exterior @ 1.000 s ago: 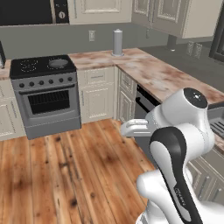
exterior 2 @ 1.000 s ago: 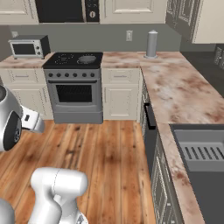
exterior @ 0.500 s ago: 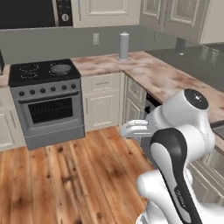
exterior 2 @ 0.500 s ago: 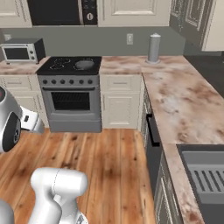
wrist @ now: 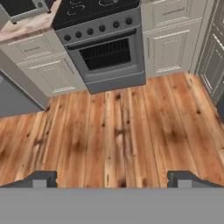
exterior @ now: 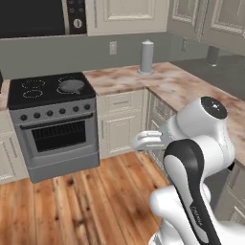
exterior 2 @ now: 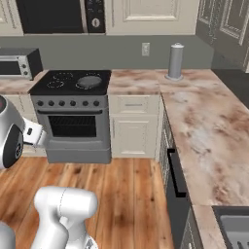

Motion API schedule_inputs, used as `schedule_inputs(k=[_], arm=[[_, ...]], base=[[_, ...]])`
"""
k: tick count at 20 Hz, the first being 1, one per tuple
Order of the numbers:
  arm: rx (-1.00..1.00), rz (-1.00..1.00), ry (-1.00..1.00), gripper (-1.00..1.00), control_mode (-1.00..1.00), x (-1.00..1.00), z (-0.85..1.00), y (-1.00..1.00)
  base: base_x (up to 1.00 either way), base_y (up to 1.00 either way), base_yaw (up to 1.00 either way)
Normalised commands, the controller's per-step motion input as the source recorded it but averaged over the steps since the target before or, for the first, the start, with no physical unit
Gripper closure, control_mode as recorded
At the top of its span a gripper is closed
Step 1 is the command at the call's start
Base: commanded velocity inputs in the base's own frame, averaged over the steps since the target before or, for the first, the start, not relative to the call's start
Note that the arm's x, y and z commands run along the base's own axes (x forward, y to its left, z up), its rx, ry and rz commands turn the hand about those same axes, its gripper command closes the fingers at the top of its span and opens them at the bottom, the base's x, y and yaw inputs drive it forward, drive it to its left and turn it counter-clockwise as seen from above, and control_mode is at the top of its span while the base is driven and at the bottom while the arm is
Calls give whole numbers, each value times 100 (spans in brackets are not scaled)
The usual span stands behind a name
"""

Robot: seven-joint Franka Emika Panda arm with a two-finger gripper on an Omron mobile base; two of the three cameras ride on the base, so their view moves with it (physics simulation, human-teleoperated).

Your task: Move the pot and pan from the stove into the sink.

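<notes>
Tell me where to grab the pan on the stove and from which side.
Take the pan by its handle, coming down from above. It lies flat and low on the stove's rear right burner, and a short handle sticks out toward the front right.

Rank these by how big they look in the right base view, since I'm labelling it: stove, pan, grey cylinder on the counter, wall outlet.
1. stove, by far largest.
2. grey cylinder.
3. pan; close to the cylinder in area, so unsure.
4. wall outlet, smallest.

no readable text, labels or signs anywhere
</notes>
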Motion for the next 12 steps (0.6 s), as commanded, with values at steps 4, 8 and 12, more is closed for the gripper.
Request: schedule_inputs(k=[4, 8, 12], arm=[[0, 0, 0, -100, 100, 0, 0, 0], [0, 0, 0, -100, 100, 0, 0, 0], [0, 0, 0, -100, 100, 0, 0, 0]], base=[[82, 0, 1], [78, 0, 1], [77, 0, 1]])
